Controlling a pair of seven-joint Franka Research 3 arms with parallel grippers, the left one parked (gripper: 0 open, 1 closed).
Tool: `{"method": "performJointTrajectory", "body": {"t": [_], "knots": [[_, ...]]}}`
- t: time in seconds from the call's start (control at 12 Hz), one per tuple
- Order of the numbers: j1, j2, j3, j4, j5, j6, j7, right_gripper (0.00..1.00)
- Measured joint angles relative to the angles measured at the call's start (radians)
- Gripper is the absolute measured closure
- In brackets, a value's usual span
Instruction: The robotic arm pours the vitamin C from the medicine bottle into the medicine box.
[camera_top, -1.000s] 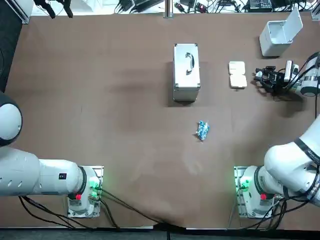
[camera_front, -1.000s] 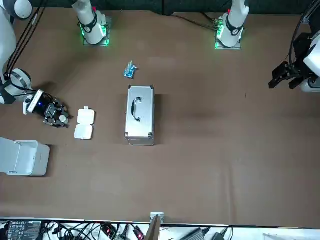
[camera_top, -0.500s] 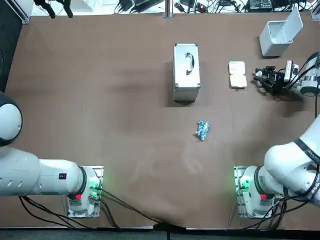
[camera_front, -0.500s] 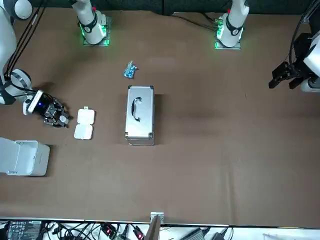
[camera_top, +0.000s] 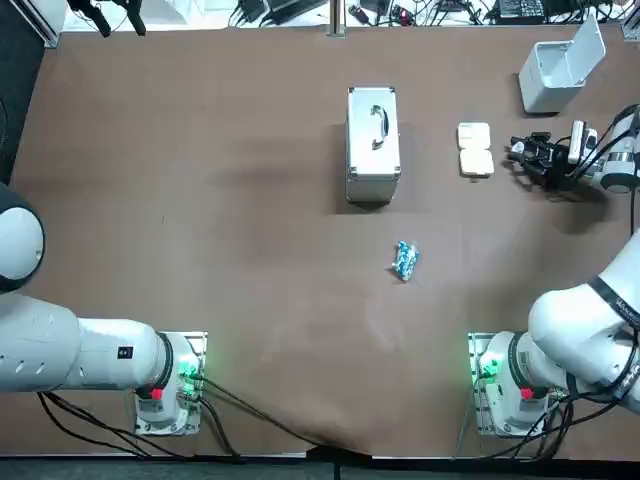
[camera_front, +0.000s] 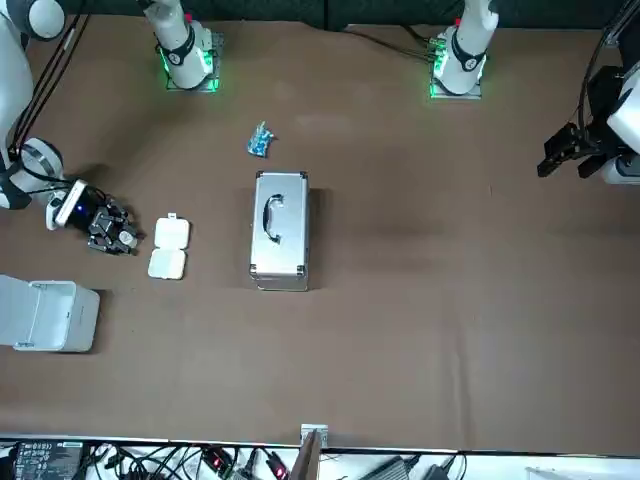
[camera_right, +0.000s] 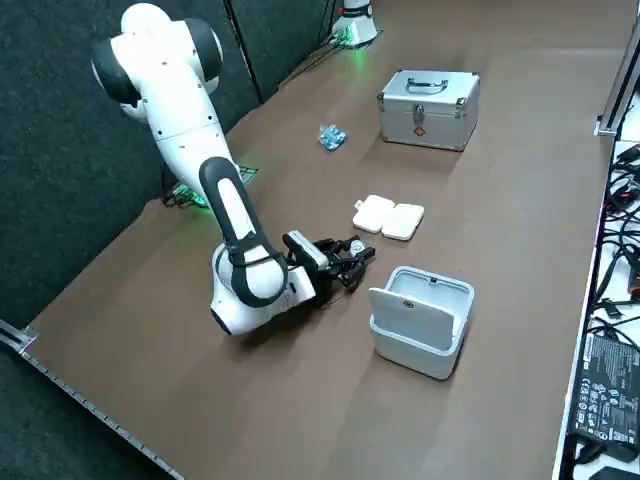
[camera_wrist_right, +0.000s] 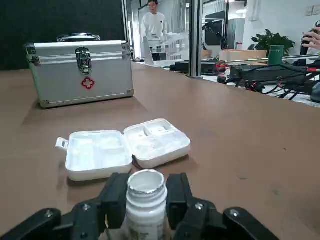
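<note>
The medicine bottle (camera_wrist_right: 145, 202) is a small white plastic one, probably light and rigid but smooth-walled, so it could slip or twist in a loose grip. The safest hold is across its round body just under the neck, which is where the fingers (camera_wrist_right: 116, 197) of the right gripper (camera_wrist_right: 146, 183) sit now, jaws closed on it from both sides. It stands upright, long axis vertical, with the mouth facing up and apparently uncapped. Whether its base rests on the table is hidden. The bottle is near the right edge of the table, just beside the medicine box (camera_wrist_right: 125, 147), a white pill case lying open and flat with both shallow halves facing up, its long side square to the gripper's reach. Pouring will call for tipping the mouth toward those compartments. Farther off are an aluminium first-aid case (camera_wrist_right: 80, 70), a blue packet (camera_top: 404, 260) and an open white bin (camera_right: 420, 318).
</note>
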Motion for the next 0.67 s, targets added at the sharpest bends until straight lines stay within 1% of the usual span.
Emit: {"method": "performJointTrajectory", "body": {"t": [0.33,0.58,0.67], "knots": [[0.005,-0.004,0.000,0.014,-0.001,-0.001,0.017,0.57],[0.024,-0.044,-0.002,0.025,-0.018,-0.002,0.041,0.57],[0.038,-0.060,-0.009,0.027,-0.022,-0.001,0.047,0.57]]}}
